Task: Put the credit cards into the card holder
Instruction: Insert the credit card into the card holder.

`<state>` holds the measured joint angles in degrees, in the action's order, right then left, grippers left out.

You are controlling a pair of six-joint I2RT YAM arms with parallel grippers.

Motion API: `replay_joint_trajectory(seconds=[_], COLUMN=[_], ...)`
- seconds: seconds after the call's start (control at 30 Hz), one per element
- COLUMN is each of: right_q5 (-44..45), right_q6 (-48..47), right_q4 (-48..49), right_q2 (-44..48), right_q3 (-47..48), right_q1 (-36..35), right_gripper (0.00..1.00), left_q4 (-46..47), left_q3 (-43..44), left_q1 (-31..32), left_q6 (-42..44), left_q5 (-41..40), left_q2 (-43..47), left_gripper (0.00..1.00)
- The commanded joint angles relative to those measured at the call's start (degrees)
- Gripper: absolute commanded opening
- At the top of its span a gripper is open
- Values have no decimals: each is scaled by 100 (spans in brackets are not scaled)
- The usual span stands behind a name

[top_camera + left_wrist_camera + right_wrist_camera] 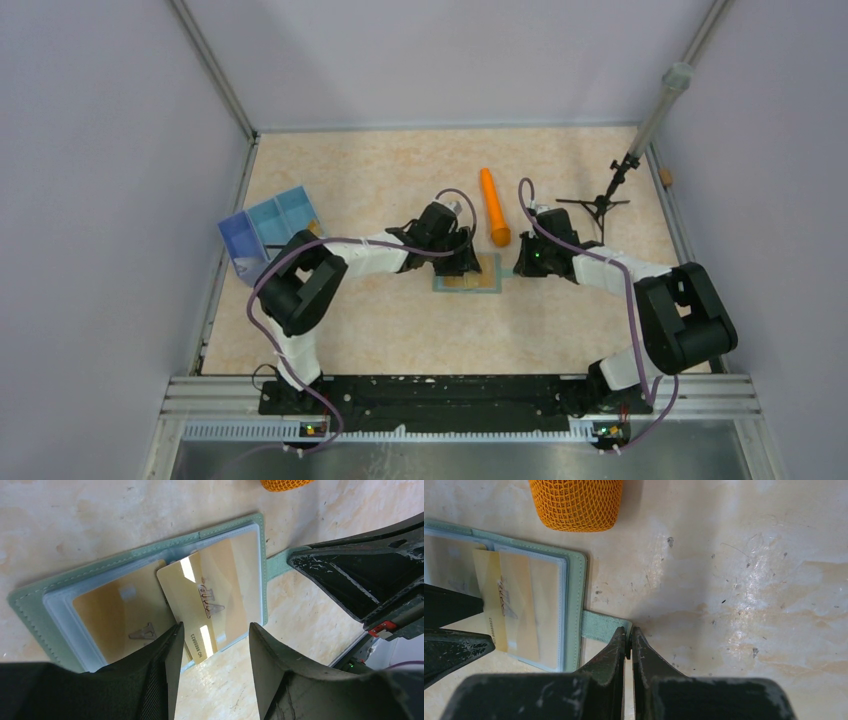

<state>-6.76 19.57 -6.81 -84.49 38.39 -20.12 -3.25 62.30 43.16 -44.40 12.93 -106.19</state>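
The card holder (468, 281) lies open on the table, grey-green (30, 605) with clear sleeves. One gold credit card (110, 615) sits in its left sleeve. A second gold card (187, 595) lies tilted over the fold, partly in the right sleeve. Its near end reaches between the fingers of my left gripper (215, 627), close to the left finger, and the jaws stand apart. My right gripper (629, 632) is shut, its tips on the end of the holder's strap (599, 626). I cannot tell whether the strap is pinched.
An orange mesh cylinder (494, 208) lies just beyond the holder. A blue compartment tray (268, 228) stands at the left edge. A small black tripod (600, 205) stands at the back right. Walls close in the table on three sides.
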Motion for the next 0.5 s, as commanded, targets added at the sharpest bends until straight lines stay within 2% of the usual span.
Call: replay_joint_trajectory(seconds=[0.0,0.47], right_q5=[59,78], right_q6=[-49,-41], right_q4=[-68,-98], right_q2=[143,144], right_q3=[37,37], right_q1=[28,27], right_gripper=[0,0], left_q4=[369,1670], left_q3=[-117,-372], left_q1=[-8,64], left_q6=[-4,-426], left_q5=[110,465], left_q2=[-217,-344], left_gripper=[55,55])
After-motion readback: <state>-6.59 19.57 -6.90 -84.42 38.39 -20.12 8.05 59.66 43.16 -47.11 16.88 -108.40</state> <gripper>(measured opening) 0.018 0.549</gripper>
